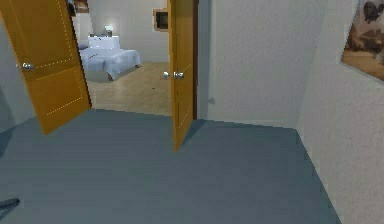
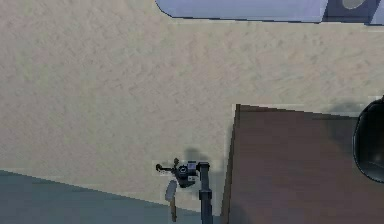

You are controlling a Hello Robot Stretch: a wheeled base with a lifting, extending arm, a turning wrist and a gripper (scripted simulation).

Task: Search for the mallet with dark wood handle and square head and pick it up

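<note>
At the arm side view's bottom edge, just right of middle: dark square arm bar (image 2: 205, 196) rises, with the gripper (image 2: 172, 193) at its left. Bare beige wall (image 2: 100, 90) and blue-grey floor strip (image 2: 60, 202) lie behind the fingers, and it appears to hold a small mallet just below them. Jaw state: cannot tell.

Right of the arm: dark brown wooden flat top (image 2: 290, 165), set against the wall. A dark rounded object (image 2: 373, 140) sits at its right edge, kind unclear.

Forward view, near: blue-grey carpet floor (image 1: 180, 170). On the right wall hangs a framed brownish picture (image 1: 365, 40).

Middle: two orange wooden doors stand ajar, left door (image 1: 45, 65) and right door (image 1: 182, 70), each with a silver knob. A plain white wall (image 1: 250, 60) lies right of them.

Far, through the doorway: tan wood floor (image 1: 130, 95) and a bed with pale blue bedding (image 1: 105, 60).

Mallet location: at the gripper, apparently held.
</note>
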